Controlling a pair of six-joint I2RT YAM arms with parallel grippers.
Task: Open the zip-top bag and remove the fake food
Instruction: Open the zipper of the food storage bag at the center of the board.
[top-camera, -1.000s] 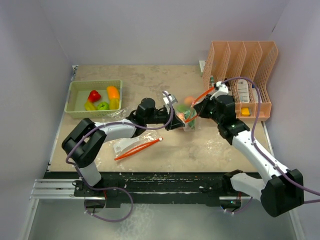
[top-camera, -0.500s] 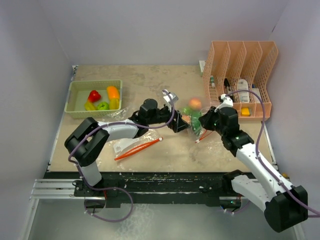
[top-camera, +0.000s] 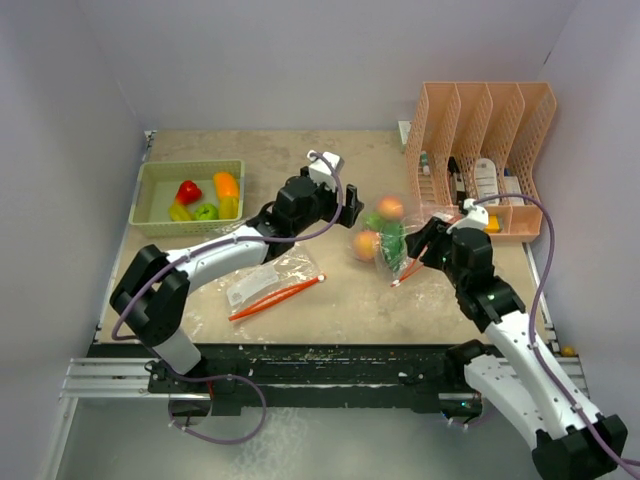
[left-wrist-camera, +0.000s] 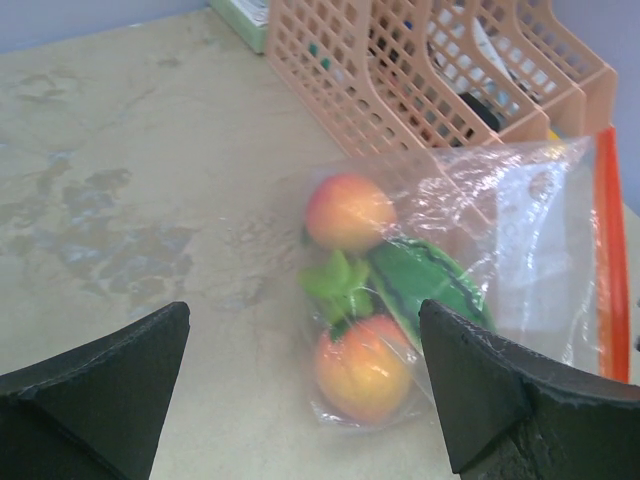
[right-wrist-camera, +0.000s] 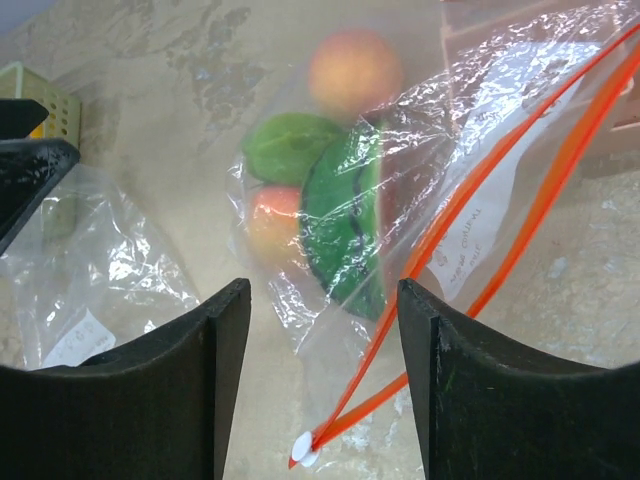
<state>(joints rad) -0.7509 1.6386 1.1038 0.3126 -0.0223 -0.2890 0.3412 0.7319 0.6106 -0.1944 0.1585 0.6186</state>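
The clear zip-top bag (top-camera: 392, 243) lies on the table between my two grippers, and neither touches it. Its orange zip strips (right-wrist-camera: 500, 215) spread apart from a white slider (right-wrist-camera: 303, 450). Inside are pieces of fake food: two peaches (left-wrist-camera: 348, 210) (left-wrist-camera: 362, 368), a green melon slice (left-wrist-camera: 425, 285) and a green leafy piece (left-wrist-camera: 335, 283). My left gripper (top-camera: 347, 203) (left-wrist-camera: 303, 320) hovers open to the bag's left, facing it. To the bag's right, my right gripper (top-camera: 432, 245) (right-wrist-camera: 322, 295) is open above the zip end.
A green basket (top-camera: 190, 166) at the back left holds red, orange, yellow and green toy food. A second, flat bag (top-camera: 268, 288) with an orange zip lies near the front. A peach-coloured file rack (top-camera: 480, 130) with bottles stands at the back right.
Both grippers have opened and let go of the bag, which has dropped onto the table. The left gripper has pulled back toward the back of the table, and the right gripper has drawn back to the right.
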